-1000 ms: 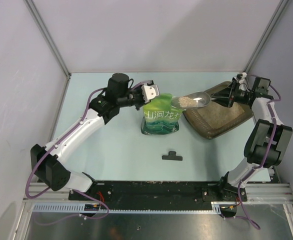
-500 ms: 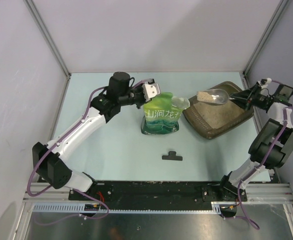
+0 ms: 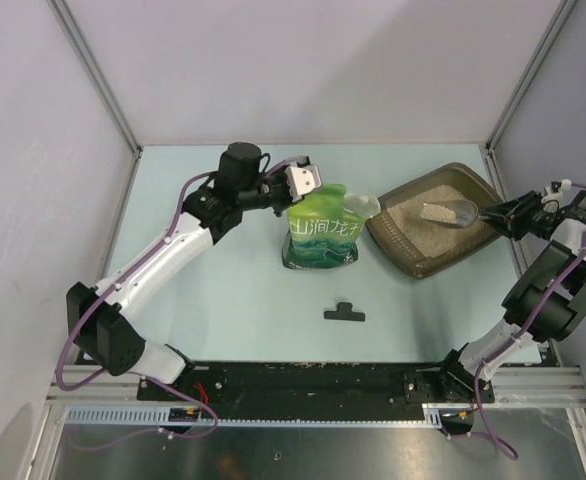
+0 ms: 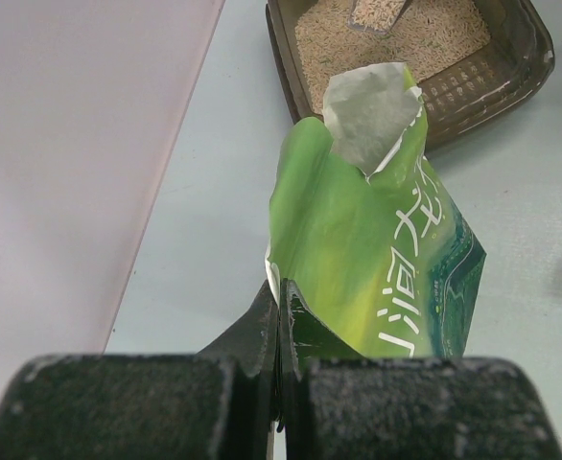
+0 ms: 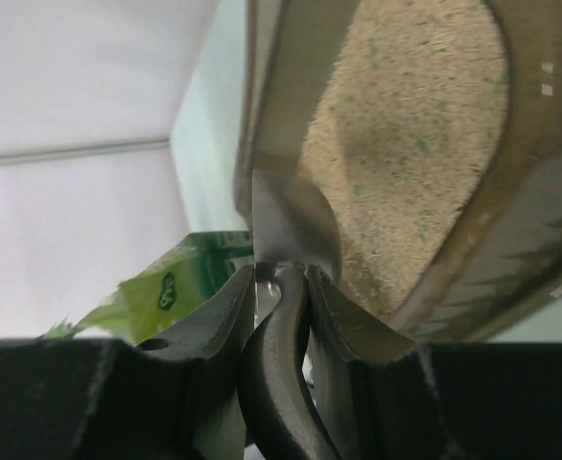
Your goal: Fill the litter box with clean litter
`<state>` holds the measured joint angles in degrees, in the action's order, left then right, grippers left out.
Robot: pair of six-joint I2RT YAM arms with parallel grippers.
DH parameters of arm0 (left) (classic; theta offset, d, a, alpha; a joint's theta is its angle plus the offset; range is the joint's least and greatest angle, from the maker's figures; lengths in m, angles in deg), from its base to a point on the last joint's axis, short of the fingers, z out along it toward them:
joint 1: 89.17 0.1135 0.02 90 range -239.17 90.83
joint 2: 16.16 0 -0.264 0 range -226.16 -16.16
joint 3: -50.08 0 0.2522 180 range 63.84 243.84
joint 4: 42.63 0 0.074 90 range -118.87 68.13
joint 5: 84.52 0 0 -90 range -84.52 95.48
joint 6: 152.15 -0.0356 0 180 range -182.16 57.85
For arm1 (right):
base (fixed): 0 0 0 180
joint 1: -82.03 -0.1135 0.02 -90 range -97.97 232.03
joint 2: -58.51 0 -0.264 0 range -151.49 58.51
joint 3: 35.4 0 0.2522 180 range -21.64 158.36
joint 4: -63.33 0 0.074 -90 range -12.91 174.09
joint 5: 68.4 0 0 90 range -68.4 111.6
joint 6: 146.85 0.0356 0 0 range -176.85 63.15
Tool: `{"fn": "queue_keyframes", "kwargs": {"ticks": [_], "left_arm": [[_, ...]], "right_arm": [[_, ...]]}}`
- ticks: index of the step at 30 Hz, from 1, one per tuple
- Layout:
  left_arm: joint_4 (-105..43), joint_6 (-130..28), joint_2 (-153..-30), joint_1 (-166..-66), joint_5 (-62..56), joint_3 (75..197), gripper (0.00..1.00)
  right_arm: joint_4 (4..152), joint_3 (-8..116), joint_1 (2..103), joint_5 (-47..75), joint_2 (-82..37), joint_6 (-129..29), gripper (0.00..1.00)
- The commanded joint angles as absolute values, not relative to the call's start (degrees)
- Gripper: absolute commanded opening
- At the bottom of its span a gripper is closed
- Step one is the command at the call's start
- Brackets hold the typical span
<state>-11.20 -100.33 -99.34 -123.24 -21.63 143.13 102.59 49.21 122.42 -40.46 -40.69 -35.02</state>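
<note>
The right hand (image 3: pixel 501 214) draws back to the right. A second ago it hangs over the litter box (image 3: pixel 398 245); now it sits just outside that box's right rim. The scoop (image 3: pixel 451 212) it grips travels with it, from beyond the box's left corner, over the box's far-left part half a second ago, to above the box's middle. The right arm (image 3: pixel 553 290) swings outward from the box's right side, uncovering more of the clean litter (image 3: pixel 413 222) inside.

One row of large white Chinese characters on the glossy green plastic pouch bag (image 3: pixel 321 235), side facing 6 o'clock, first reads 山, others unclear
</note>
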Motion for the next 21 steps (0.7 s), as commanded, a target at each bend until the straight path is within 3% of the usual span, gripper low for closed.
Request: {"fn": "queue_keyframes", "kwargs": {"ticks": [1, 11, 21], "left_arm": [[-18.41, -101.62, -97.55, -122.75, -23.16, 146.2, 0.0], [-18.42, -101.01, -94.65, -122.83, -27.03, 143.03, 0.0], [-18.5, -100.21, -93.42, -122.84, -29.41, 141.36, 0.0]], "right_arm": [[99.43, 47.63, 124.4, -30.43, -33.35, -34.09, 0.0], [112.07, 44.81, 122.38, -22.72, -19.82, -41.73, 0.0], [100.21, 48.67, 118.16, -14.7, -23.5, -33.3, 0.0]]}}
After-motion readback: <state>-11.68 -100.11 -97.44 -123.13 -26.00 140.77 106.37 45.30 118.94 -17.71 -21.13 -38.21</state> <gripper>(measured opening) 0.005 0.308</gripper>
